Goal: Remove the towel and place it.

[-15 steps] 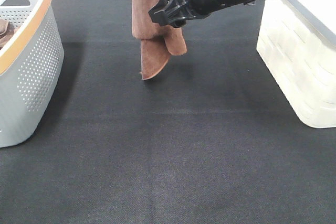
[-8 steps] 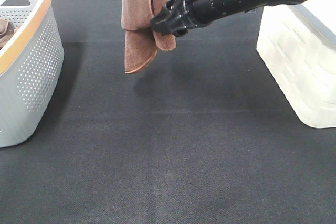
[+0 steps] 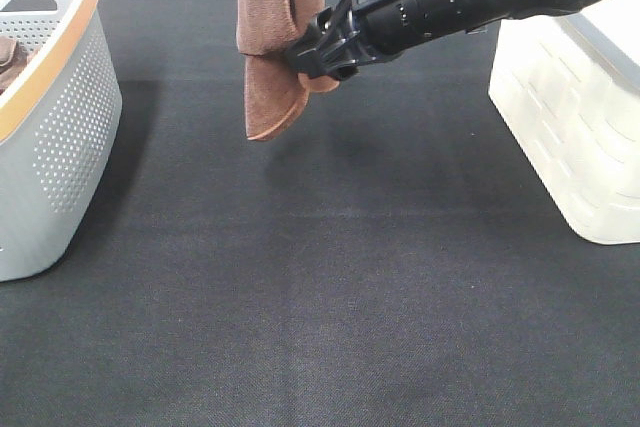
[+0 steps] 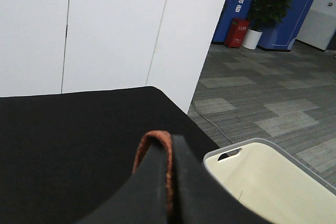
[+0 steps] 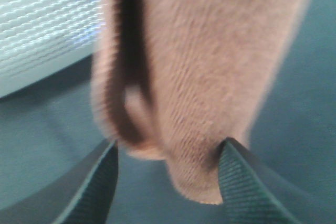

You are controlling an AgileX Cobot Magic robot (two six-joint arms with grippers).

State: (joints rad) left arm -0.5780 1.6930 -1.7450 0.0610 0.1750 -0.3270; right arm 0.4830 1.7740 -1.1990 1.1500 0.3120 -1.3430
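The reddish-brown towel (image 3: 275,37) hangs folded from above the exterior high view's top edge, its lower tip just clear of the black table. In the left wrist view my left gripper (image 4: 169,145) is shut, with the towel's stitched edge (image 4: 152,137) pinched between its dark fingers. My right gripper (image 3: 318,55) reaches in from the right at the towel's lower part. The right wrist view shows it open (image 5: 168,166), the towel (image 5: 210,66) hanging blurred between its two fingers (image 5: 236,182); one finger looks to touch the cloth.
A grey perforated basket (image 3: 60,127) with an orange rim stands at the left, a darker cloth (image 3: 8,57) partly showing inside. A white bin (image 3: 570,117) stands at the right, also seen in the left wrist view (image 4: 262,182).
The hanging towel has shifted a little left and risen slightly. My right gripper has dropped a little and stays against the towel's lower part, still open.
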